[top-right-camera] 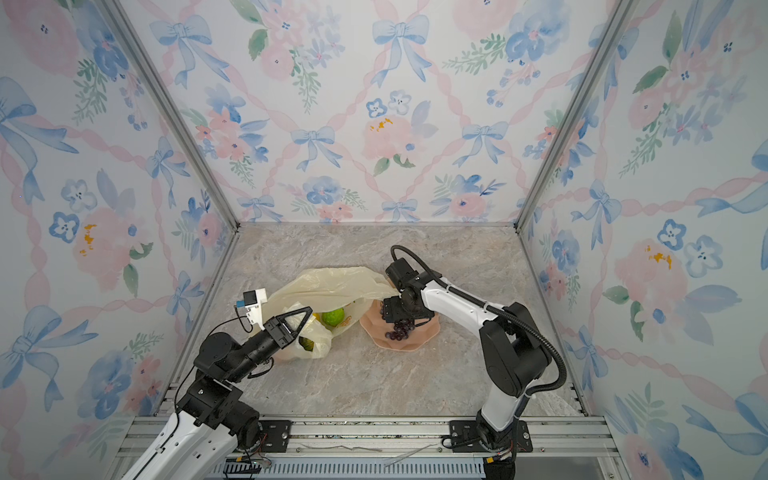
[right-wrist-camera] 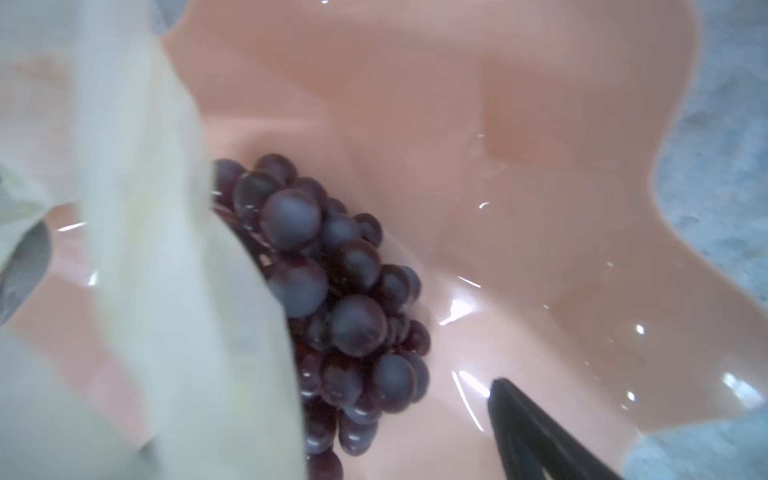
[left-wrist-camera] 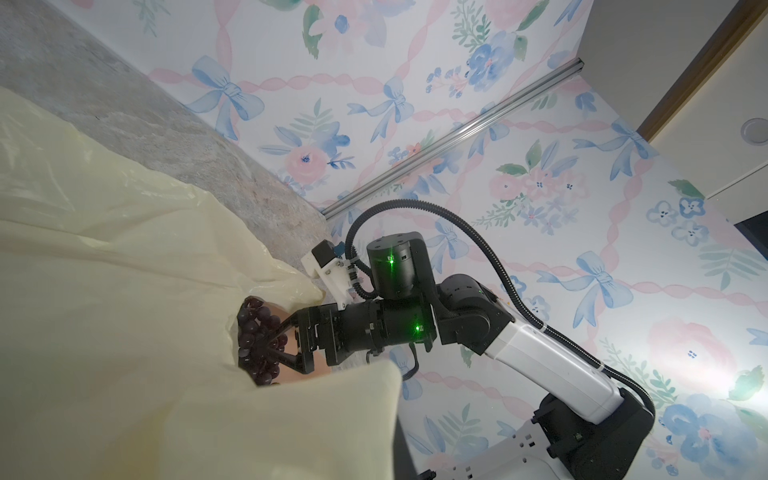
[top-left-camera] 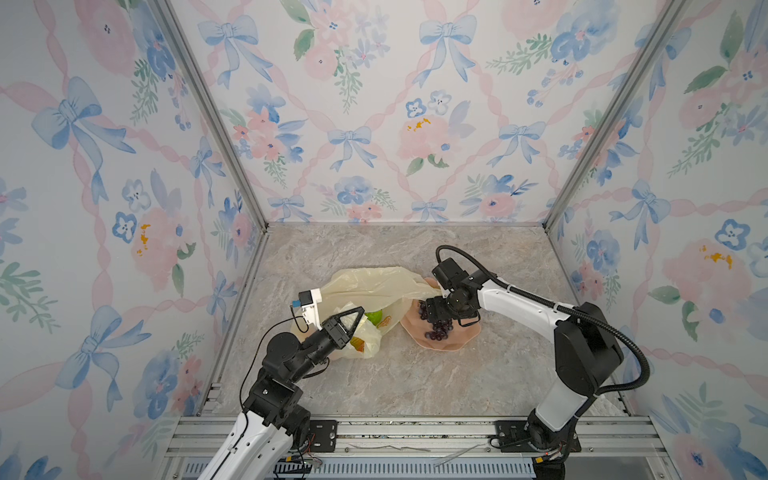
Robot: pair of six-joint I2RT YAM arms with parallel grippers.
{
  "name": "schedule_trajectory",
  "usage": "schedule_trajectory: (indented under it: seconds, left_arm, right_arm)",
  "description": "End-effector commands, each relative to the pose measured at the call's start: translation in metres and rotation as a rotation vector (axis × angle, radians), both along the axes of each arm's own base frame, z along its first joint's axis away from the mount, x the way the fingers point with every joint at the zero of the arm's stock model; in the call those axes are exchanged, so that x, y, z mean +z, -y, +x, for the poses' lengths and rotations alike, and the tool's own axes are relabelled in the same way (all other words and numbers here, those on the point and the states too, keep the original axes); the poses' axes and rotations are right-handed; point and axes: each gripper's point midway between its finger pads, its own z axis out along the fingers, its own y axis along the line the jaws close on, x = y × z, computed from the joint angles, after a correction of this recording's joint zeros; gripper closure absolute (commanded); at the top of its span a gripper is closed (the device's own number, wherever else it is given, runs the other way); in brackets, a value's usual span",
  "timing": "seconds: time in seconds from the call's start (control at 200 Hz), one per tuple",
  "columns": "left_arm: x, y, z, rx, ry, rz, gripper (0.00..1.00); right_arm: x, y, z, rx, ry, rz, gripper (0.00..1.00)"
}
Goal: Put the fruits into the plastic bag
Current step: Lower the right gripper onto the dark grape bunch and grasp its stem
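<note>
Your right hand (left-wrist-camera: 266,345) gapes astride the grape bunch (right-wrist-camera: 332,282), likely light and slick: grip mid-cluster. Left hand (top-left-camera: 359,311) clamps the plastic bag (top-left-camera: 374,282).

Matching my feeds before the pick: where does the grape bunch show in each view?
Top view: grape bunch right of centre, lower half, on the pink dish.
Top view: bunch near centre, lower half, same dish.
Left wrist: at the plastic bag edge, by the right end effector tips.
Right wrist: mid-frame, bag overlapping one side.
Shared landmark: the pink dish under the bunch.
</note>
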Motion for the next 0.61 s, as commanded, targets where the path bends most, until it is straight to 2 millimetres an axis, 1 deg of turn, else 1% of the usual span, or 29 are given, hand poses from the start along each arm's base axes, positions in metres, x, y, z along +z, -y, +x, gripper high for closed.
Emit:
schedule_trajectory:
  seconds: [0.0,0.175,0.365,0.44,0.6]
  left_arm:
    - [0.01,-0.001,-0.002,-0.001,0.035,-0.002,1.0]
    - [0.009,-0.005,-0.005,0.012,0.034,0.009,1.0]
    - [0.008,-0.005,-0.005,0.012,0.031,0.01,1.0]
    - [0.007,-0.005,-0.004,0.013,0.029,0.011,1.0]
    - [0.006,-0.004,-0.002,0.013,0.024,0.015,1.0]
  right_arm:
    - [0.001,-0.027,-0.001,0.15,0.002,0.023,0.03]
    - [-0.002,-0.031,0.01,0.226,0.021,-0.02,0.04]
    - [-0.015,-0.029,0.023,0.304,0.04,-0.104,0.03]
    - [-0.02,-0.027,0.03,0.317,0.047,-0.132,0.04]
    - [-0.029,-0.025,0.042,0.307,0.039,-0.134,0.03]
